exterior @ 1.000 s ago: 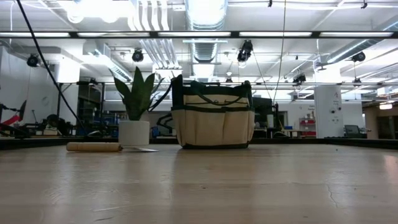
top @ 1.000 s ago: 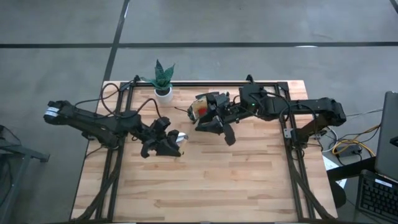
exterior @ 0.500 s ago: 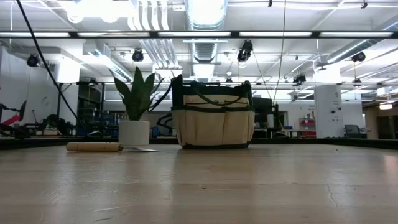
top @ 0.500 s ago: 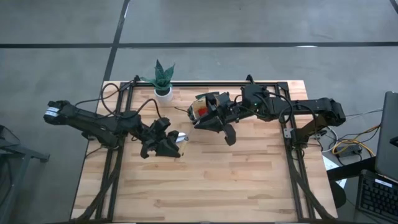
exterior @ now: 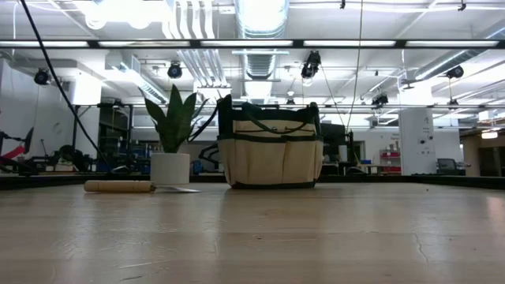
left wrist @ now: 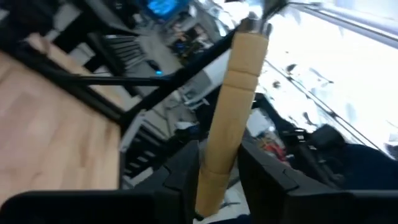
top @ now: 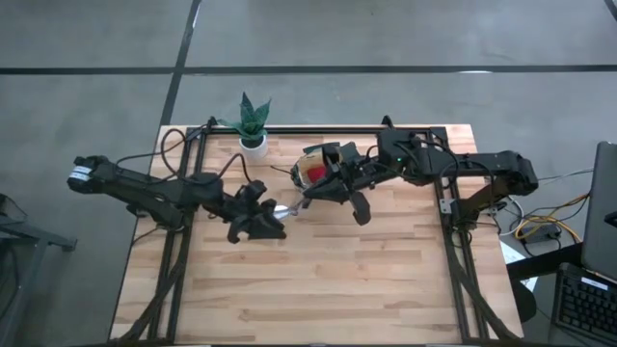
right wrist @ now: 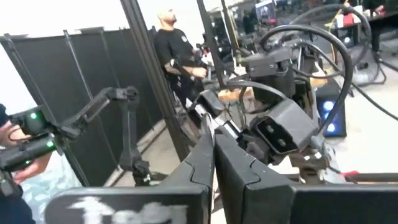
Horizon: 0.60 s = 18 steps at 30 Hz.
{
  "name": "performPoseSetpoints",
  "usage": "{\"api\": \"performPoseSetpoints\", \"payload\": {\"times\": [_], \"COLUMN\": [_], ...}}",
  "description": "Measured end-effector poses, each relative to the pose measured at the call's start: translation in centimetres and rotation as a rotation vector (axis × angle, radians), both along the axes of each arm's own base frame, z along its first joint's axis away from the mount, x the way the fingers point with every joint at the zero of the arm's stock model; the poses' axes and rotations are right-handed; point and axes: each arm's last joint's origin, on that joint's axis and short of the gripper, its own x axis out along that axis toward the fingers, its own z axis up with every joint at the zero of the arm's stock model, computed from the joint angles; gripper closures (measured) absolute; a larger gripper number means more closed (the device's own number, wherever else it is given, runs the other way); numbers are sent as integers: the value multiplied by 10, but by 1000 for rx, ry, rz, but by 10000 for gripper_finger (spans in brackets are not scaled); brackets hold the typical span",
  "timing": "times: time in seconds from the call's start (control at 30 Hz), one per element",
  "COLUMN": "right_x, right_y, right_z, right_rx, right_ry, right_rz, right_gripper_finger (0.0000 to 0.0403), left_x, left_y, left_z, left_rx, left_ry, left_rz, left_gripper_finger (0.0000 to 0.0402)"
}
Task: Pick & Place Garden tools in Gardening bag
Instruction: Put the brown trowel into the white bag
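**Trowel held left of the bag, bag lies toward the far middle**

The wooden-handled silver trowel [top: 280, 209] sits in the left end effector [top: 262, 220], fingers opening around the handle, near the desk's middle; its blade points toward the tan fabric gardening bag [top: 315, 167] with dark green trim, which stands up-right of it, near the far edge. The right end effector [top: 318, 191], fingers closed on the blade's tip, hangs at the bag's near side, between trowel and bag opening. A second wooden-handled trowel [exterior: 130, 187] lies flat beside the white-potted green plant [top: 253, 125], toward the far left corner.
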Motion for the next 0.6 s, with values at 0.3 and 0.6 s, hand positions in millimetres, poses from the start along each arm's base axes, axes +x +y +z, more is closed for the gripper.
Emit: {"api": "performPoseSetpoints", "payload": {"times": [0.3,0.6], "right_x": [-23,-51], "right_y": [-2,-5], "right_z": [18,10], "right_rx": [-62,-135], "right_ry": [107,293], "right_rz": [-66,-176], "right_gripper_finger": [396,395], "left_x": [1,-3], "left_y": [8,15], "left_z": [-7,-3], "left_rx": [47,56], "left_ry": [69,46], "left_rz": [102,129], "left_gripper_finger": [206,155]}}
